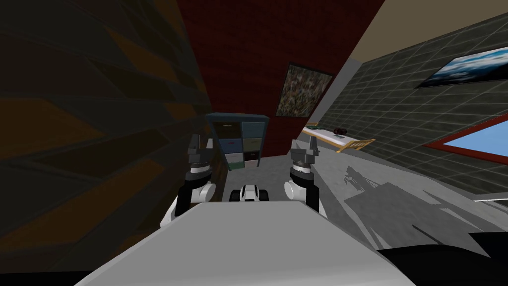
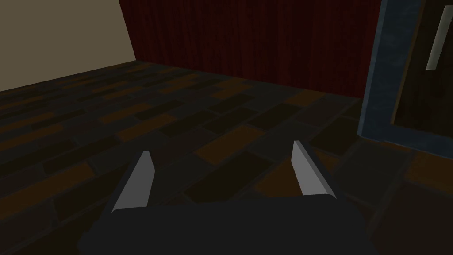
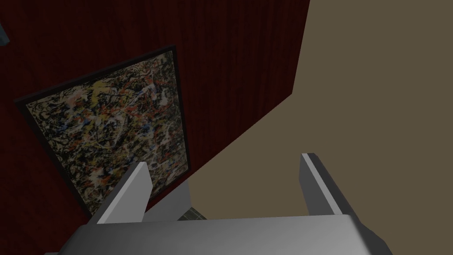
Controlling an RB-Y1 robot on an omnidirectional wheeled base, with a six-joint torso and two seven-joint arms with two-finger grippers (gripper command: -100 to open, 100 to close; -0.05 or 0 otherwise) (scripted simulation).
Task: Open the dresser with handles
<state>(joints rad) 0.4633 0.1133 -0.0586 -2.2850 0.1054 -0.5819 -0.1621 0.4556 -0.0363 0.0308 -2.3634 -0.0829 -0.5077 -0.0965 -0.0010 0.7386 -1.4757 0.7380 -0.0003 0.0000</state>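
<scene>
Two sets of fingers spread, empty: left gripper (image 2: 221,150), right gripper (image 3: 224,159). Approach step; dresser (image 1: 240,141) ahead, out of reach. Next: close in, align left gripper on handle (image 2: 435,42).

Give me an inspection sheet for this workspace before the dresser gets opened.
Surface: grey floor, with the dresser standing on it.
Job's things: blue-framed dresser with mixed-colour drawer fronts; light grey bar handle on a dark front, untouched.
Clutter: nothing seen.
End effectors: left end effector open, apart from the dresser; right end effector open, holding nothing.
Cables: nothing seen.
Surroundings: dark red wall with framed speckled painting; wooden-framed bed to the right.
</scene>
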